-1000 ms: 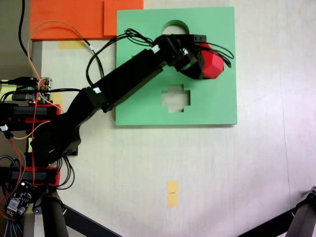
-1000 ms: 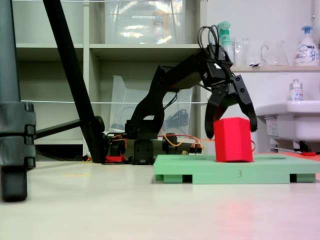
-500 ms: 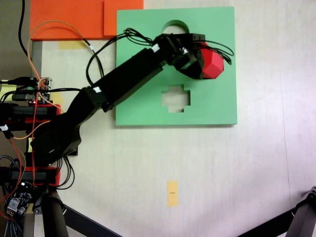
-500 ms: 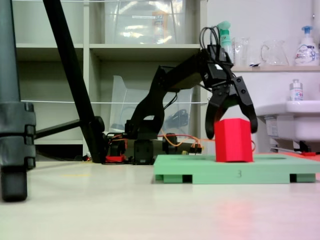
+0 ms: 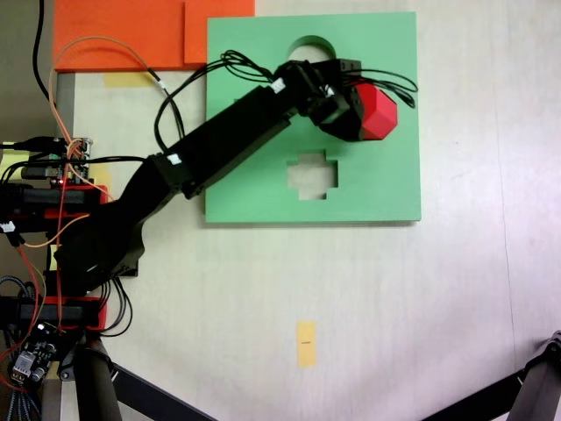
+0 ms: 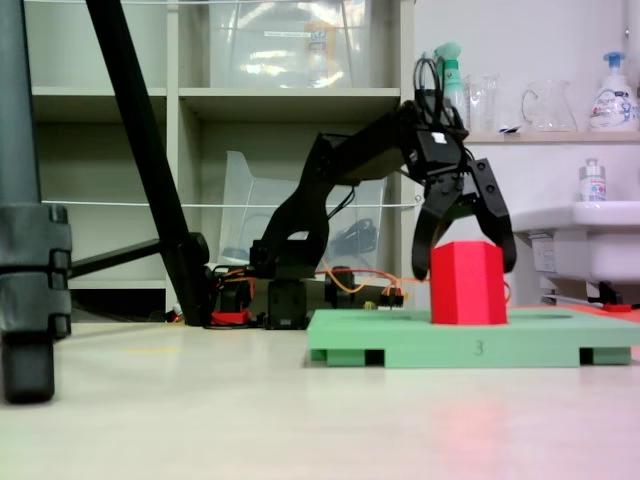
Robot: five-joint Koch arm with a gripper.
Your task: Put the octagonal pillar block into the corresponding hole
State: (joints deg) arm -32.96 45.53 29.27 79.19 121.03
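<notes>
Fixed view from above: green board (image 5: 386, 189) lying near the tabletop's top edge, its left top corner just beside an orange sheet (image 5: 114, 35). Red block (image 5: 377, 112) standing on the board's right half, below and right of the round cutout (image 5: 311, 44), above and right of the cross cutout (image 5: 313, 175). Eight-sided hole not visible as such; block and gripper cover that spot, so cannot tell how far the block sits in it. Arm (image 5: 219, 140) reaching from its base at the tabletop's left edge, up and to the right across the board. Gripper (image 5: 364, 110) over the block's left part, jaws hard to separate from this angle. Yellow tag (image 5: 306, 342) alone on bare tabletop near the bottom edge, well apart from the board. Tripod legs (image 5: 535, 386) entering at both bottom corners.

Fixed view from the side, low on the tabletop: board (image 6: 400, 340) seen edge on, raised on small feet. Block (image 6: 468, 283) upright on the board's right part, its base at or just under the board's top face. Gripper (image 6: 468, 262) hanging from above, fingers spread and straddling the block, one tip at each side of its upper half, tips against the red faces, jaws part shut, holding it. Shelves (image 6: 290, 95) behind the arm (image 6: 350, 165); bottles (image 6: 615, 90) and a sink (image 6: 585, 240) at right.
</notes>
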